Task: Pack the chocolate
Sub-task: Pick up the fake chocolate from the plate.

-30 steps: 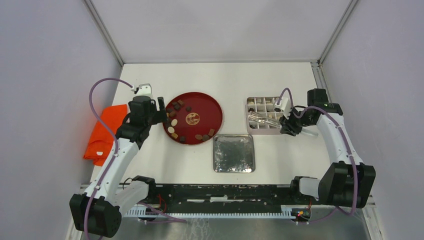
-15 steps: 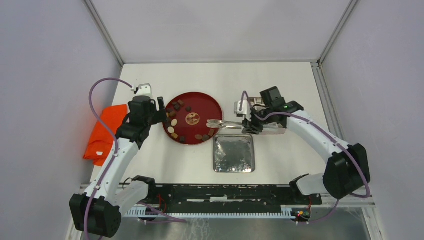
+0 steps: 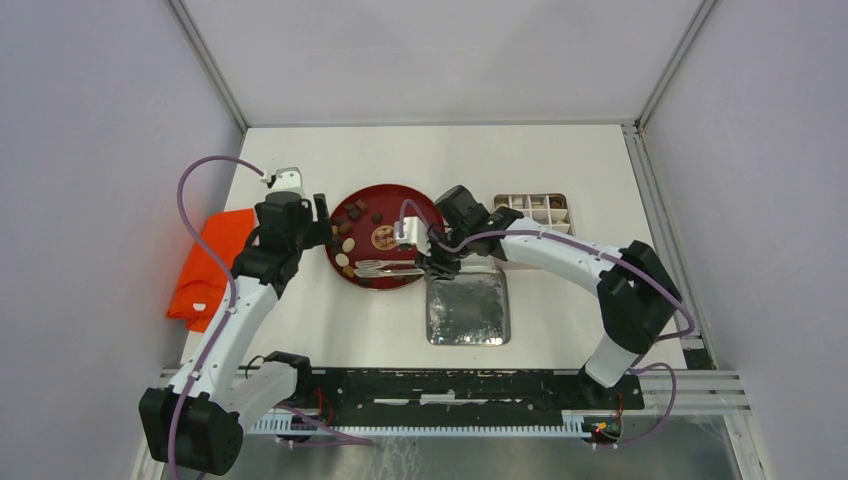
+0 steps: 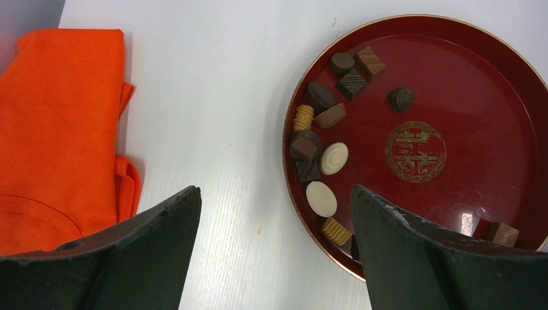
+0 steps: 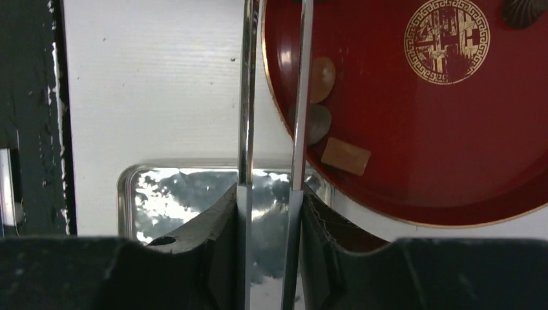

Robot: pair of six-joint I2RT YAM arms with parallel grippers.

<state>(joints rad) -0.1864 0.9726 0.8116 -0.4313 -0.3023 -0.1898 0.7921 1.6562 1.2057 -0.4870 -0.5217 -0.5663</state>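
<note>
Several chocolate pieces [image 4: 321,198], dark, tan and cream-white, lie along the left and near side of the round dark-red plate [image 4: 465,97]. My left gripper [image 4: 274,190] hangs open over the table just left of the plate's rim, nothing between its fingers. My right gripper [image 5: 269,194] is shut on metal tongs [image 5: 246,97], whose two arms reach out over the plate's near edge beside a tan oval chocolate [image 5: 321,70] and a square one [image 5: 346,155]. Seen from above, the tongs [image 3: 385,268] lie across the plate's [image 3: 410,215] front. The gridded box [image 3: 535,212] stands to the right.
A shiny square metal tray [image 3: 468,307] sits just in front of the plate, under my right wrist. An orange cloth [image 3: 210,265] lies at the table's left edge. Grey walls enclose the table on three sides.
My right arm has swung left from the gridded box to the red plate, carrying the tongs with it. The left arm has not moved.
</note>
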